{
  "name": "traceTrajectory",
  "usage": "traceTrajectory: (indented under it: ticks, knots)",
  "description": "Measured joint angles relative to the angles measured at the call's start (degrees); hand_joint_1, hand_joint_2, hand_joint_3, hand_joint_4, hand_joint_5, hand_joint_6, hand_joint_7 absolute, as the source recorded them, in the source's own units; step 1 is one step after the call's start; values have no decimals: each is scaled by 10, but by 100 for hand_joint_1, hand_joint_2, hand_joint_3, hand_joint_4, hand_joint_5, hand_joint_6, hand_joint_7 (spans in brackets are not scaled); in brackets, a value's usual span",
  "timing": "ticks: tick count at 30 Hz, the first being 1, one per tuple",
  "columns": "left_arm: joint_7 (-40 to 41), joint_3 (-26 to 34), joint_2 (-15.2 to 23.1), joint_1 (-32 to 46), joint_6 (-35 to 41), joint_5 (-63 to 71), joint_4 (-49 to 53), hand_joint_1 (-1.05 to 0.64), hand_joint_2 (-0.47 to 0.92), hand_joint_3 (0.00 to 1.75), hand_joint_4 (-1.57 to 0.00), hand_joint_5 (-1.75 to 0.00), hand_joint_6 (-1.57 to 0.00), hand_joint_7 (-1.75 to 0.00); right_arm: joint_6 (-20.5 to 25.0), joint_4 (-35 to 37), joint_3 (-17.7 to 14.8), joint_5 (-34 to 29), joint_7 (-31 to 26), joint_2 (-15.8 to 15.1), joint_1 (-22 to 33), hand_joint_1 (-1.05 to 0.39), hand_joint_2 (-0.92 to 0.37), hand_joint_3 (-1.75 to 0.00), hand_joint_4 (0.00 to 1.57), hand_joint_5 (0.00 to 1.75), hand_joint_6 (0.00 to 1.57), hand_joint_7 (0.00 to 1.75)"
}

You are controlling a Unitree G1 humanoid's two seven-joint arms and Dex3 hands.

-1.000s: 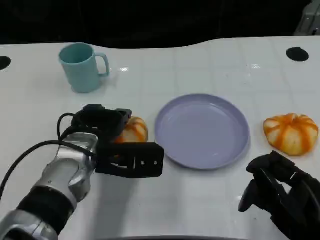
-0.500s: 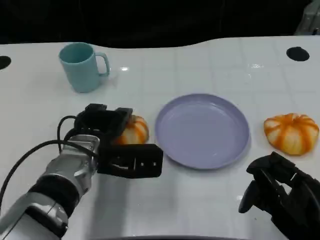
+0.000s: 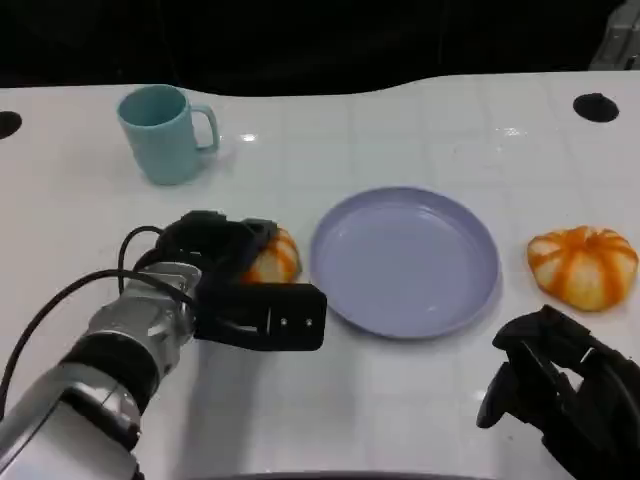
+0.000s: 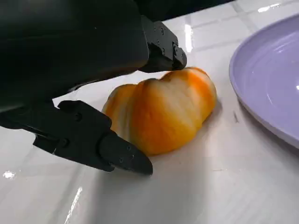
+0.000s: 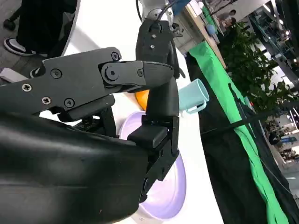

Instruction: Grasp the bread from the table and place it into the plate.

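My left robot hand (image 3: pixel 235 275) cupped the bread (image 4: pixel 161 112) on the counter (image 3: pixel 400 120), just left of the plate (image 3: pixel 405 260) — fingers flanking, grip unconfirmed; it looked soft, light — squeeze its sides gently.

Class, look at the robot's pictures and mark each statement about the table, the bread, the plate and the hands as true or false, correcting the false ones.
1. The plate has nothing in it. True.
2. The bread by the left hand already lies in the plate. False: that bread sits on the white table beside the plate's rim, with the left hand's fingers on either side of it.
3. A second orange bread lies on the far side of the plate from the left hand. True.
4. The cup is lying on its side. False: it stands upright, with its handle towards the plate's side.
5. The right hand is holding a bread. False: it holds nothing, and rests near the table's front edge.
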Motion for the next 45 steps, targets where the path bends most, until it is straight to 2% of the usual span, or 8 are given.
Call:
traceTrajectory:
  ticks: [5, 8, 10, 13, 19, 28, 32, 45]
  knots:
    - [8, 7, 4, -12, -26, -11, 19, -25, 92, 17, -93, -44, -89, -9, 0, -1, 0, 0, 0, 0, 2, -46, -92, -27, 57, 174, 51, 134]
    - [51, -1, 6, -12, -38, -3, 27, -24, 92, 22, -85, -140, -123, -12, 0, -1, 0, 0, 0, 0, 2, -46, -92, -27, 56, 174, 51, 134]
    - [88, -9, 6, -12, -45, 2, 34, -24, 92, 26, -82, -167, -104, -72, 0, -2, 0, 0, 0, 0, 3, -46, -92, -27, 56, 174, 52, 134]
    - [133, -14, 9, -10, -58, 4, 41, -24, 92, 30, -82, -174, -78, -126, 0, -5, 0, 0, -1, 0, 5, -47, -92, -27, 56, 174, 51, 134]
    - [180, -21, 13, -8, -67, 9, 50, -22, 90, 27, -86, -175, -68, -159, 0, -6, 0, -1, -4, 0, 7, -46, -92, -27, 57, 174, 51, 134]
    - [297, -24, 20, 8, -108, 17, 55, -18, 87, 25, -88, -175, -61, -174, 0, -4, 0, 0, -5, 1, 6, -45, -92, -25, 57, 174, 52, 134]
    - [304, 29, 15, 14, -133, -37, 55, -12, 53, 103, -88, -175, -66, -175, 0, 1, -1, 0, -3, 1, 5, -46, -92, -24, 58, 174, 53, 135]
    - [257, 133, 0, 12, -196, -149, 21, -8, 42, 131, -93, -175, -73, -175, -6, 8, -1, 0, 2, 1, 2, -46, -92, -23, 59, 173, 54, 135]
